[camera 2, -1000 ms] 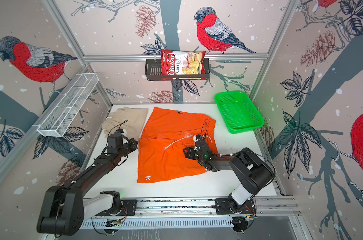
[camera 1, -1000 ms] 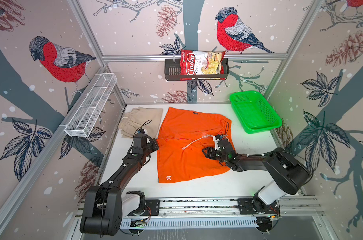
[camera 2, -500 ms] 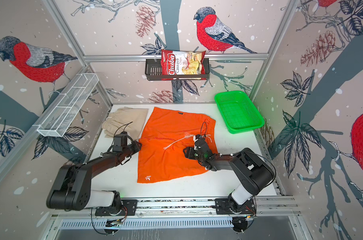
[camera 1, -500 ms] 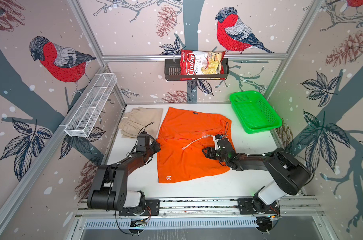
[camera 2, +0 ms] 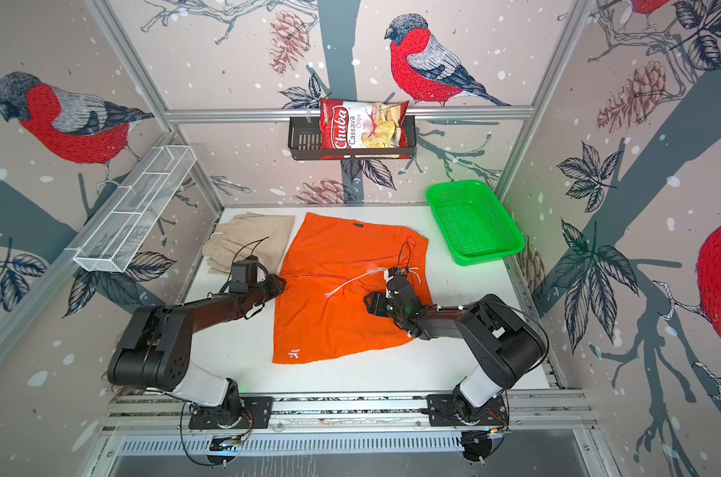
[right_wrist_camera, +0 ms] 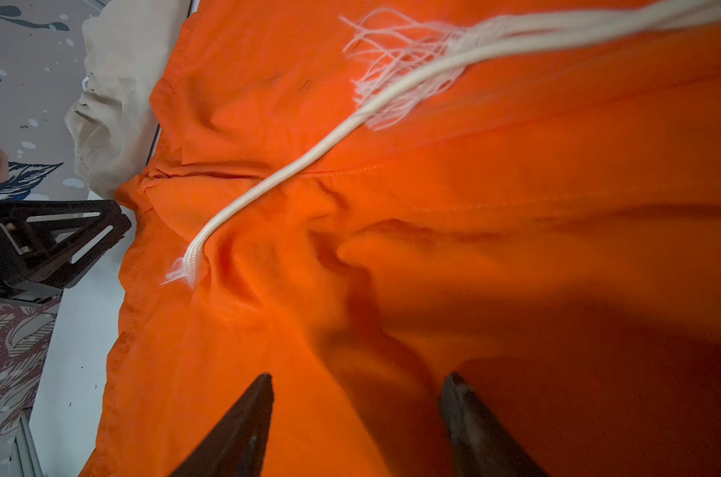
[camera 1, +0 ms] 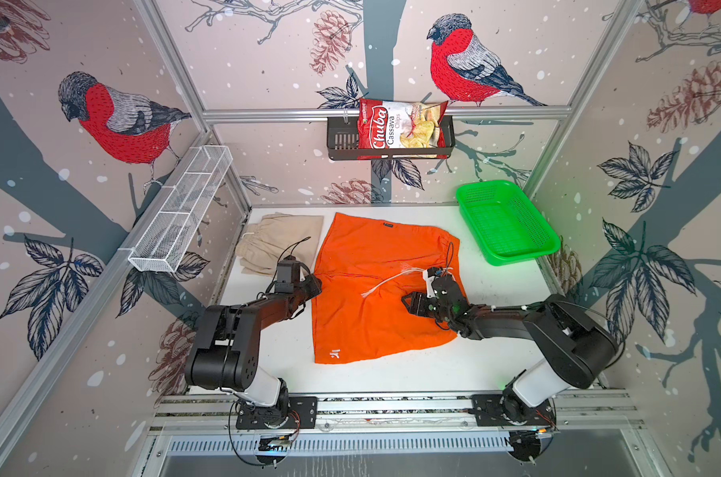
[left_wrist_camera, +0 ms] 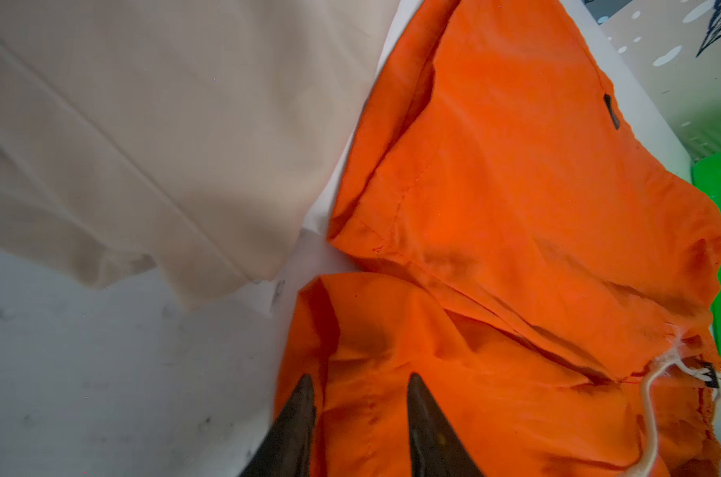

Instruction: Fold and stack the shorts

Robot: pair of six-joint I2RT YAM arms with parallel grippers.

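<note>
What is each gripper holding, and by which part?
Nothing. The left gripper and the right gripper both stand open over the orange shorts, gripping no cloth.

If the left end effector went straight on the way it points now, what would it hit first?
Likely the orange shorts: the left end effector is open at their edge, aimed across the cloth; its height above them is unclear.

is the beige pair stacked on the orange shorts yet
No, in a top view the beige shorts lie beside the orange shorts, not on top of them.
</note>
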